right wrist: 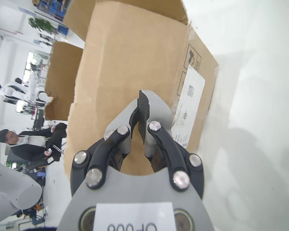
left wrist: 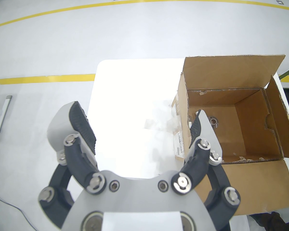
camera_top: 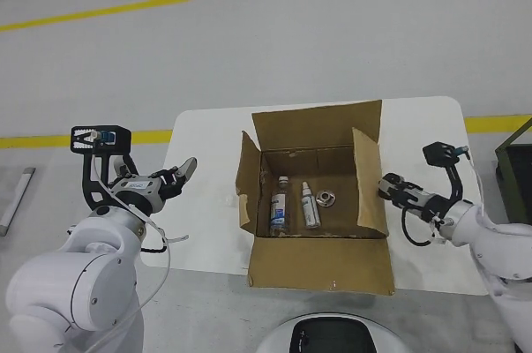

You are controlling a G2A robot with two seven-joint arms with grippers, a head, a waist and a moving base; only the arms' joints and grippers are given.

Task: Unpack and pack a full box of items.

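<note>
While the left pincer [camera_top: 183,173] hangs wide open and empty over the left part of the white desk [camera_top: 213,132], the cardboard box [camera_top: 320,263] stands mid-desk with its four flaps open. A white sticker [left wrist: 179,141] on its left wall carries print too small to read. Inside lie a labelled left bottle [camera_top: 280,210], a slimmer right bottle [camera_top: 310,206] and, beside that, a metal ring [camera_top: 326,199]. Just outside the right flap [camera_top: 369,181], the right pincer [camera_top: 385,188] is closed, pads together, gripping nothing. The box's right wall bears a shipping label [right wrist: 190,92] and handling symbols [right wrist: 193,58], neither legible.
</note>
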